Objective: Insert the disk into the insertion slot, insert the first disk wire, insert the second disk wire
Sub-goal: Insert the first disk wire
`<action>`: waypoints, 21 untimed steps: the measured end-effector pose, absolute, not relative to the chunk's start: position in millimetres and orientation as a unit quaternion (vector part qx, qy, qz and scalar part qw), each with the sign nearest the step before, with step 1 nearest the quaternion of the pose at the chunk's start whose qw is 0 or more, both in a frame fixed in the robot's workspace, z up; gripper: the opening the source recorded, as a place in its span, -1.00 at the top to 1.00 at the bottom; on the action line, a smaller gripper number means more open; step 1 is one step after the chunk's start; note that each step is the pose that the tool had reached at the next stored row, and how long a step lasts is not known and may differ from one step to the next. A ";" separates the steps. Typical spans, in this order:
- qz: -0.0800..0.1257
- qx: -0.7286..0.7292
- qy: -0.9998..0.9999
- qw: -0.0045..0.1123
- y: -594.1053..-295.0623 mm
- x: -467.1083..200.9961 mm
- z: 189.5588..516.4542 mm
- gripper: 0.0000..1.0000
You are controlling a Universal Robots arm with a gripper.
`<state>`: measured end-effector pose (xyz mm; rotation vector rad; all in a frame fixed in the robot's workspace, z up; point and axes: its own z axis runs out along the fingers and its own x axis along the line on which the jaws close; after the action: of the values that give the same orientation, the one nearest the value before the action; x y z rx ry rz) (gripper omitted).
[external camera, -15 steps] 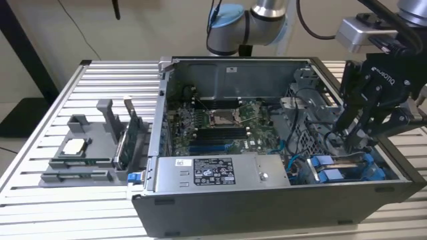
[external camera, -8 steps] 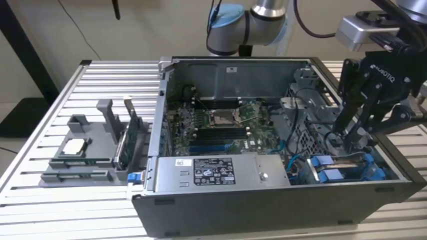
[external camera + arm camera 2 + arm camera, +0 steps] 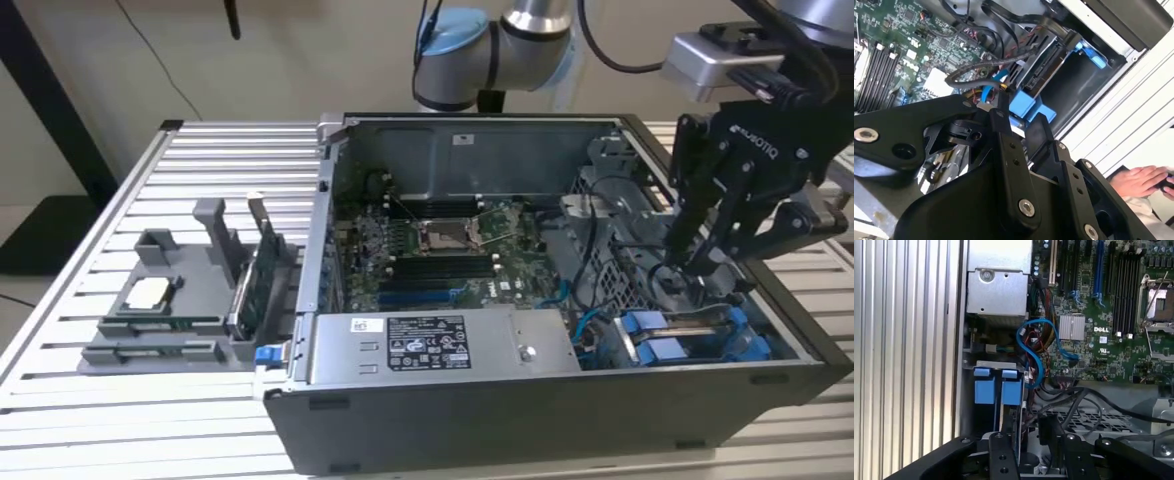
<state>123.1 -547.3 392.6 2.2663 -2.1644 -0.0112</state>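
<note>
Exterior view: the arm (image 3: 494, 45) extends from behind the open case (image 3: 534, 420), with its wrist bent over the case's side at the exterior view's right. The gripper (image 3: 687, 262) is pointed down, slightly tilted, into the case's front corner on that side. The case is laid on a slatted table (image 3: 80, 420), with the motherboard (image 3: 441, 250) facing up and the power supply (image 3: 427, 345) set along the front wall.

The disk (image 3: 654, 340), marked by its blue carrier, is found in the bay in that front corner, just beside the power supply and just below the gripper. How fully it is seated cannot be told.

In both wrist views the 2 fingers (image 3: 1004, 460) are shown apart, with nothing clamped between them. In the first wrist view a thin metal edge (image 3: 1021, 415) is seen running up into the gap between them, next to the carrier's 2 blue tabs; whether it is touched cannot be told. A blue cable (image 3: 1041, 340) is looped between the bay and the motherboard, with 1 end at the board.

A holder (image 3: 174, 290) with parts is placed on the table at the exterior view's left, well apart from the gripper. In the second wrist view a person's hand (image 3: 1139, 180) is seen beyond the table's edge.
</note>
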 end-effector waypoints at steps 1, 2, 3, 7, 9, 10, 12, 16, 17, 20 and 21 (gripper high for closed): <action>-0.002 0.724 -0.690 0.003 -546.0 122.9 391.8 0.18; -0.001 0.725 -0.689 0.001 -544.9 122.5 391.1 0.18; 0.000 0.726 -0.687 0.000 -543.9 122.2 390.3 0.18; 0.004 0.730 -0.684 -0.004 -541.4 120.1 388.4 0.18; 0.004 0.730 -0.684 -0.005 -541.4 116.6 388.4 0.22; 0.005 0.730 -0.684 -0.006 -541.5 115.6 388.3 0.22; 0.006 0.730 -0.683 -0.007 -541.4 115.4 387.9 0.36; 0.008 0.737 -0.675 -0.010 -541.4 115.3 387.5 0.36; 0.009 0.740 -0.673 -0.011 -541.3 115.3 387.3 0.36; 0.011 0.746 -0.666 -0.013 -541.2 115.3 387.0 0.36; 0.011 0.748 -0.664 -0.015 -541.1 115.3 386.9 0.36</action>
<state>115.3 -541.1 386.9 2.3706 -2.1056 0.0349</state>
